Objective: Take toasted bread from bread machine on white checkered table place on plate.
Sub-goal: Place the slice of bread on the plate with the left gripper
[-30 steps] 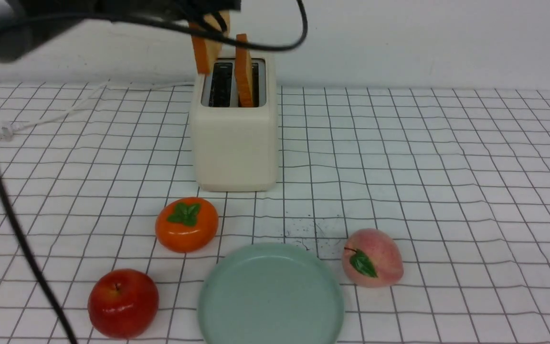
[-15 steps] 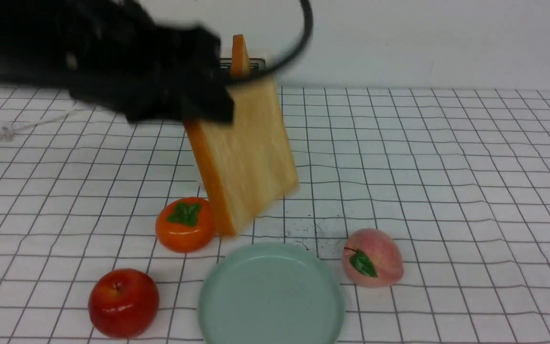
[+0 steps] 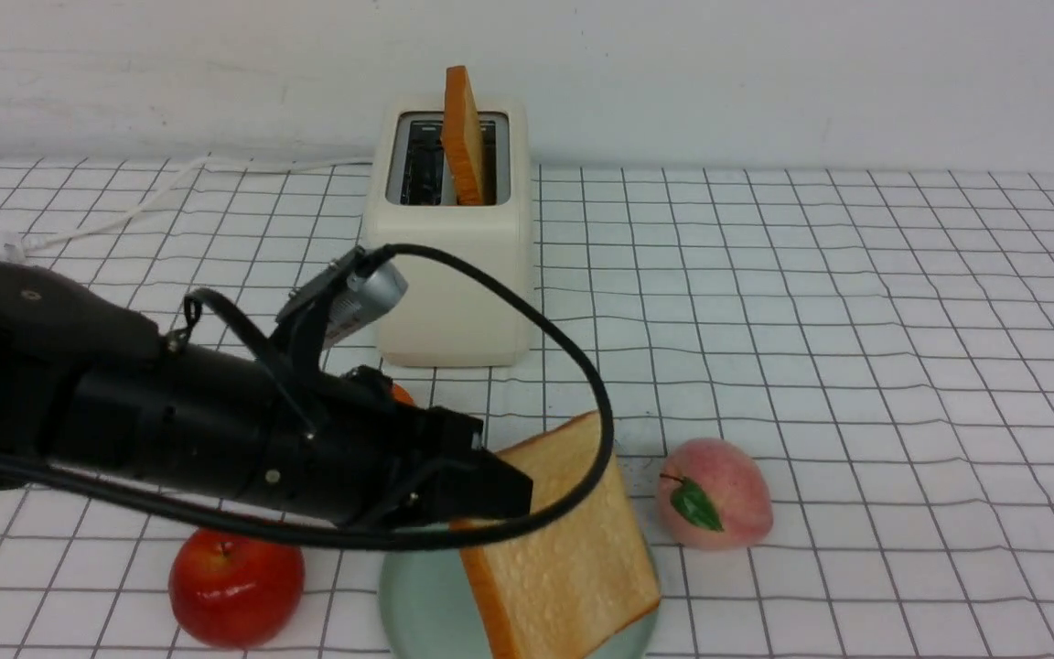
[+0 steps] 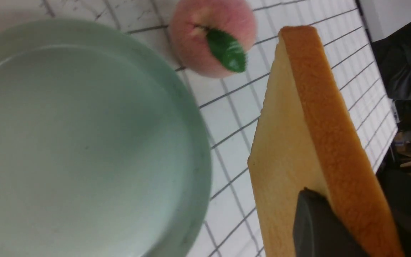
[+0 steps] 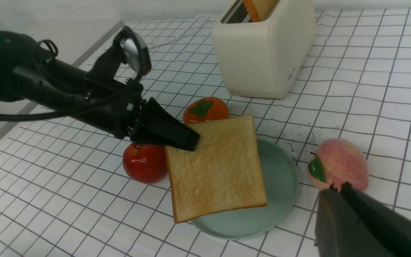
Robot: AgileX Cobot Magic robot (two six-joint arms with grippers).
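My left gripper (image 3: 500,490) is shut on a slice of toasted bread (image 3: 564,549) by one corner and holds it tilted just above the mint-green plate (image 3: 413,599). The slice also shows in the left wrist view (image 4: 298,142) and the right wrist view (image 5: 216,167), over the plate (image 5: 277,200). A second slice (image 3: 463,133) stands upright in one slot of the cream bread machine (image 3: 449,265) at the back of the white checkered table (image 3: 856,366). My right gripper (image 5: 335,187) is shut and empty, held high, well away from the peach.
A peach (image 3: 715,492) lies right of the plate and a red apple (image 3: 236,586) left of it. An orange persimmon (image 5: 205,109) sits behind the plate, mostly hidden by my left arm in the front view. The toaster's white cord (image 3: 124,212) trails left.
My left gripper has carried the slice from above the bread machine forward and down to just over the plate, and tilted it flatter. The second slice has stayed in its slot.
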